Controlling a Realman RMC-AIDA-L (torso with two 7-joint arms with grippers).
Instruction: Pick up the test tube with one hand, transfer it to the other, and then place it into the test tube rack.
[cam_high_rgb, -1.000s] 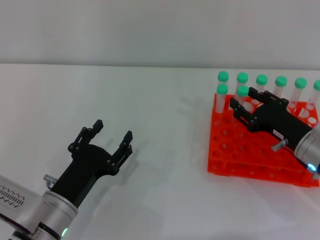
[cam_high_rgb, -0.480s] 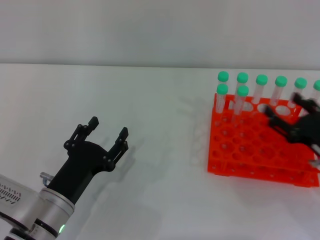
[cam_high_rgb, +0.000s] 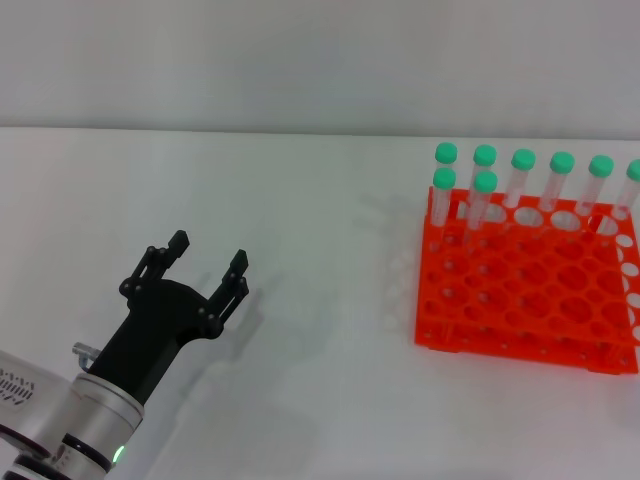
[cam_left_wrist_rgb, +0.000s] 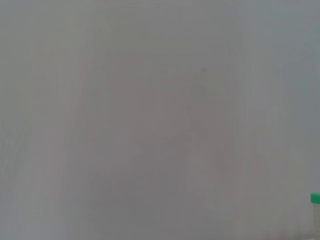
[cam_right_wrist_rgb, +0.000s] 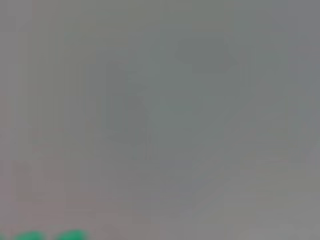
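A bright orange-red plastic test tube rack (cam_high_rgb: 525, 290) with a grid of round holes stands at the right edge of the white table (cam_high_rgb: 320, 250). Eight clear tubes with green screw caps stand upright along the rack's far side: six in the back row, two (cam_high_rgb: 479, 203) just in front at the left end. One black two-fingered gripper (cam_high_rgb: 204, 272), the left, hovers near the table's front left corner, fingers spread apart and empty.
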